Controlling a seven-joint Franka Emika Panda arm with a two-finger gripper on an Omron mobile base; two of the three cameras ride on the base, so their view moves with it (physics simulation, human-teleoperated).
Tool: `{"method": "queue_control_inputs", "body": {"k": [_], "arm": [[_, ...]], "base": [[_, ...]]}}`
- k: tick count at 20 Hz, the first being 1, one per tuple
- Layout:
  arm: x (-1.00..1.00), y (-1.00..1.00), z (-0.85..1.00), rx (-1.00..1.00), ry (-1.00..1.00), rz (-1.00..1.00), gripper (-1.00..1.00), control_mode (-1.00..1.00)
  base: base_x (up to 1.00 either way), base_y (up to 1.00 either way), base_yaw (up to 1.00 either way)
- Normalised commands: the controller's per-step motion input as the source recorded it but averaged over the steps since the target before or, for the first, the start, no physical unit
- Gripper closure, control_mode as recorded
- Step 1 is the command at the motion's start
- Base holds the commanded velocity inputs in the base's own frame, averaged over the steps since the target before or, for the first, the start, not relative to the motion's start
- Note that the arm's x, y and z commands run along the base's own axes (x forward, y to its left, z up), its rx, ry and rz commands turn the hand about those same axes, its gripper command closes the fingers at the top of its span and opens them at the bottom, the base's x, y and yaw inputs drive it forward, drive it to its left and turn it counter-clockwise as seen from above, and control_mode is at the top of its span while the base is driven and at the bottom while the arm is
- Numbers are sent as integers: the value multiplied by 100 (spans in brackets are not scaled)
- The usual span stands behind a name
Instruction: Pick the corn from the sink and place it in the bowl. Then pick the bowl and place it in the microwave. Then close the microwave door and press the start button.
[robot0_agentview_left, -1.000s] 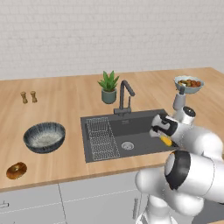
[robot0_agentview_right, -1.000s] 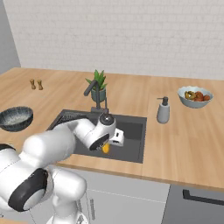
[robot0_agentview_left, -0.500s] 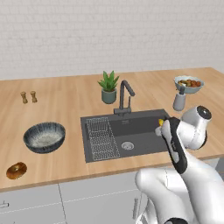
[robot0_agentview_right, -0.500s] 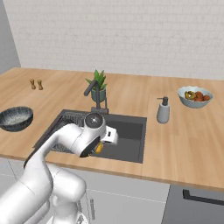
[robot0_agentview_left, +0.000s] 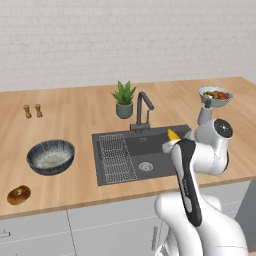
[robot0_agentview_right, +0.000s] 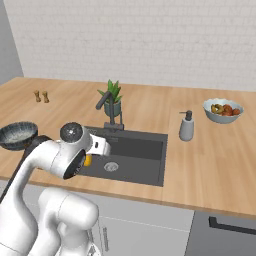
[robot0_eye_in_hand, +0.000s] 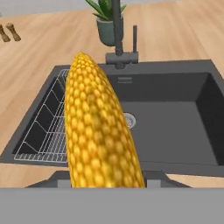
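Room: I see a wooden counter (robot0_agentview_left: 80, 125) under a pale brick wall, with the sink (robot0_agentview_left: 150, 140) set into it as my landmark.
Sink: dark basin, a wire rack (robot0_agentview_left: 118, 159) in its left half, a round drain (robot0_agentview_left: 145, 166) near the middle, the faucet (robot0_agentview_left: 143, 111) at its back edge.
Corn (robot0_eye_in_hand: 98, 127): lifted clear of the sink, above its middle front part; in the hand view it rises from between my fingers over the basin.
Fingers (robot0_agentview_left: 170, 142): clamped on the corn, as far as I can judge from the cob standing up out of them; the tips themselves are hidden.
Bowl (robot0_agentview_left: 50, 156): on the counter left of the sink, well apart from the corn.
Bagel (robot0_agentview_left: 19, 194): left of the sink, in front of the bowl.
Plant (robot0_agentview_left: 124, 99): just behind the sink, beside the faucet.
Soap bottle (robot0_agentview_right: 186, 125): just right of the sink.
Fruit bowl (robot0_agentview_right: 223, 110): further right of the sink.
Shakers (robot0_agentview_left: 32, 110): far back left of the sink.
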Motion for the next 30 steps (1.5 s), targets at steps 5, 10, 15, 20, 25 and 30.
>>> {"method": "queue_control_inputs", "body": {"k": [5, 10, 15, 20, 25, 30], "arm": [[-25, 100, 20, -6, 2, 0, 100, -100], [-11, 99, -11, -7, 3, 4, 100, -100], [6, 98, -7, -3, 5, 15, 100, -100], [56, 84, 18, -2, 5, 6, 100, -100], [62, 84, 4, -8, 6, 3, 100, -100], [33, 47, 9, -13, 4, 0, 100, -100]], "base": [[0, 0, 0], [0, 0, 0], [0, 0, 0], [0, 0, 0], [0, 0, 0], [0, 0, 0]]}}
